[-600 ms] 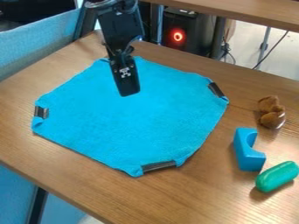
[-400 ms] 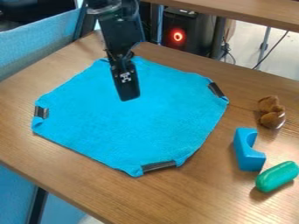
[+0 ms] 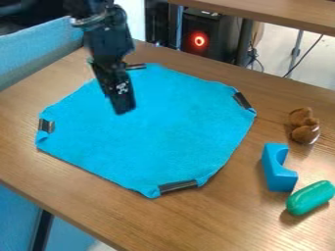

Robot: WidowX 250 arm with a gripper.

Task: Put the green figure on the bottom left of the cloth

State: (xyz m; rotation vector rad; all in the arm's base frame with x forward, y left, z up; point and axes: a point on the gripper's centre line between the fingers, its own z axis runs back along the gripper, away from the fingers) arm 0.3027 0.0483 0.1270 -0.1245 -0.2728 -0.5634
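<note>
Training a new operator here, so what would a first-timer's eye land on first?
Likely the bright blue cloth spread across the wooden table, its corners strapped in black. Next, the dark claw hanging over its upper left part, and the shiny green figure off the cloth, at the table's lower right.

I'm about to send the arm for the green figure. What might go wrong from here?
The green figure sits close beside the blue block, so the gripper might bump or catch the block while closing in. Its rounded, elongated shape could roll or slip out of a grasp. The cloth is held by tape strips at its corners, so dragging on the edge between them may ruck it.
</note>
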